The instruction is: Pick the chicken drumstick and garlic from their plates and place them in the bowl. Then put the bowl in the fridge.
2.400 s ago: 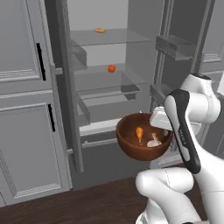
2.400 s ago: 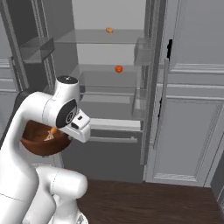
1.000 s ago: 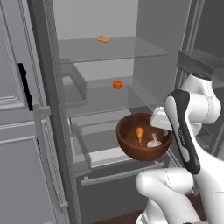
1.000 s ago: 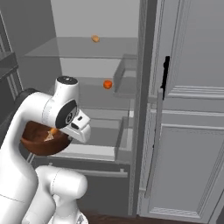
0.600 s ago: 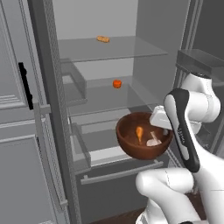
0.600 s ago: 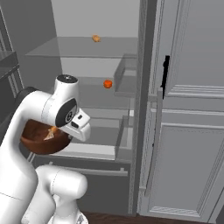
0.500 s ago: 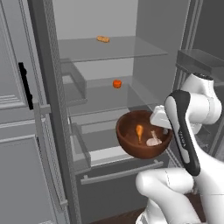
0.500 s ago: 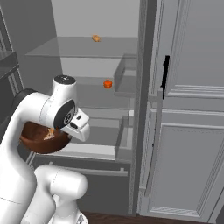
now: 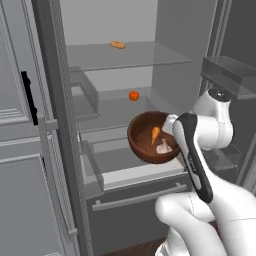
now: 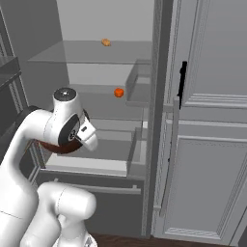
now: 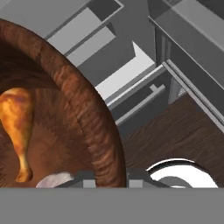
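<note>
Hand view: gripper [image 11: 111,177] clamped tight on the rim of the bowl [image 11: 94,127], one dark fingertip on each side of the reddish-brown wooden wall. Inside the bowl, the chicken drumstick [image 11: 18,127] lying with its bulbous end up in this view and thin bone end down, and just beside that bone end a sliver of the whitish garlic [image 11: 56,179]. Beyond the rim, a closed grey drawer front and dark wooden floor.

Left base view: bowl [image 9: 142,147] held up in the air at the end of the white arm, tipped toward the camera, in front of the open fridge [image 9: 165,70]. Drumstick [image 9: 155,134] and garlic [image 9: 163,147] resting together at the bottom. Behind the bowl, glass shelves; a small orange item [image 9: 133,95] on the middle shelf and a small tan item [image 9: 118,45] on the upper one. Below the bowl, a closed drawer [image 9: 137,170].

Right base view: bowl [image 10: 54,146] mostly hidden behind the arm's joint, with just its lower edge visible. Panelled cabinet door [image 10: 212,120] with a black handle [image 10: 182,79] standing to the right.
</note>
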